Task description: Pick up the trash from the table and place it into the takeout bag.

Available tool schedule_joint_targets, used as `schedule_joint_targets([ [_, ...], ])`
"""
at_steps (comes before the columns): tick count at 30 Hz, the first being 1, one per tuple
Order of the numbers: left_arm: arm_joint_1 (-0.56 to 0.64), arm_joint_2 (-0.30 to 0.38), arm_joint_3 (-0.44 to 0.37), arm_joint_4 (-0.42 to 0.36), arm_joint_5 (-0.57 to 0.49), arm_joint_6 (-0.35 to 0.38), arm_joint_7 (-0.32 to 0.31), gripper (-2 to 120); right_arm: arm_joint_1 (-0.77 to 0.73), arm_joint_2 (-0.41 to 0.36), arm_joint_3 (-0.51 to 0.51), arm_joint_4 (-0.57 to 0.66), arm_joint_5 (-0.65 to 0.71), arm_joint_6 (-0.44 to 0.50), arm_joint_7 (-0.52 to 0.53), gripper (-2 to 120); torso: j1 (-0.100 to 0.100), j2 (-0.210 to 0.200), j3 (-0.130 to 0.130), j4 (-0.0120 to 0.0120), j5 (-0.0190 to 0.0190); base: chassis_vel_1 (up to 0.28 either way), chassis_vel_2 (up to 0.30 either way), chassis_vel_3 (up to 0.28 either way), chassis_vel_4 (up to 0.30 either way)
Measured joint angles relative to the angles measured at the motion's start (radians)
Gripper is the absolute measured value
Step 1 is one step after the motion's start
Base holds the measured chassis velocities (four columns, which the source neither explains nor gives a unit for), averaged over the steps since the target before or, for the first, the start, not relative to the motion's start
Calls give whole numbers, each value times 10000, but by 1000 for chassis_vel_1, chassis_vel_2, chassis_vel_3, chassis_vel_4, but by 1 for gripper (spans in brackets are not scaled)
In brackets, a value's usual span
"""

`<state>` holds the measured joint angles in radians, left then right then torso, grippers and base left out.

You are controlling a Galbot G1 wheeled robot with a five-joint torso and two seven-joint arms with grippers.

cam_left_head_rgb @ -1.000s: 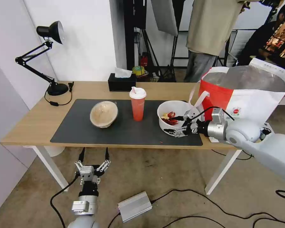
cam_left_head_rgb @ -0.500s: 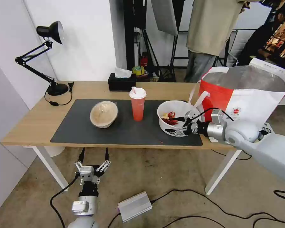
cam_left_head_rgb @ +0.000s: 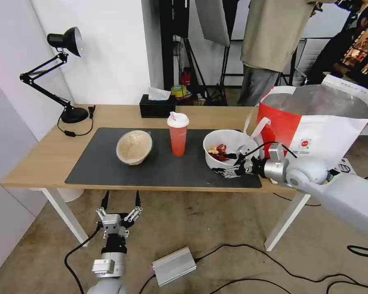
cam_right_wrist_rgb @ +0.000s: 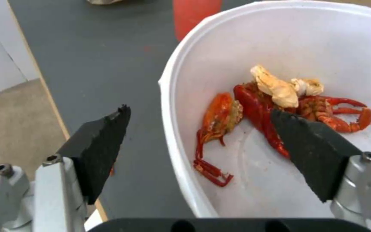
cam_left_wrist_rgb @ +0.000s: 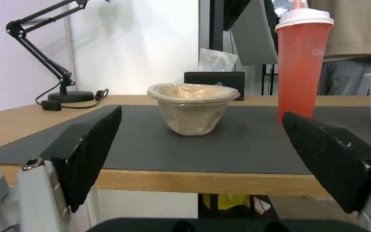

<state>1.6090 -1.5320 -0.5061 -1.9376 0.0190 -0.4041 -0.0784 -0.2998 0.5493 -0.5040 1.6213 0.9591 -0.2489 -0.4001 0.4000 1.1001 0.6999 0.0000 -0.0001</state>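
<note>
Light-wood table, matt grey mat, foil-lined takeout bag.

Bright, even indoor light; soft shadows, wide-angle bending at head-view edges.

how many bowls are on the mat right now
2. The beige bowl sits on the robot's left part of the dark mat, apart from the red cup. The white bowl with red scraps sits toward the right, its wall between the open right gripper fingers.
</note>
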Motion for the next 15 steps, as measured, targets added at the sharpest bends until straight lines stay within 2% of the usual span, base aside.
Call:
schedule_joint_targets([
  [9,-81,16,11,80,-37,-2,19,100,13,168,-56,-276,-33,3,-8,85,0,0,0,0,0,0,0,0,0],
  [12,-95,28,13,112,-53,-2,23,100,68,245,-123,-393,-118,3,-7,74,0,-2,0,1,1,0,0,0,0],
  [13,-95,28,13,112,-53,-2,23,100,68,245,-123,-393,-118,3,-7,74,0,-2,0,1,1,0,0,0,0],
  [15,-104,39,10,129,-63,-2,24,100,91,288,-151,-445,-169,-2,-9,64,0,-2,0,1,1,0,0,0,0],
])
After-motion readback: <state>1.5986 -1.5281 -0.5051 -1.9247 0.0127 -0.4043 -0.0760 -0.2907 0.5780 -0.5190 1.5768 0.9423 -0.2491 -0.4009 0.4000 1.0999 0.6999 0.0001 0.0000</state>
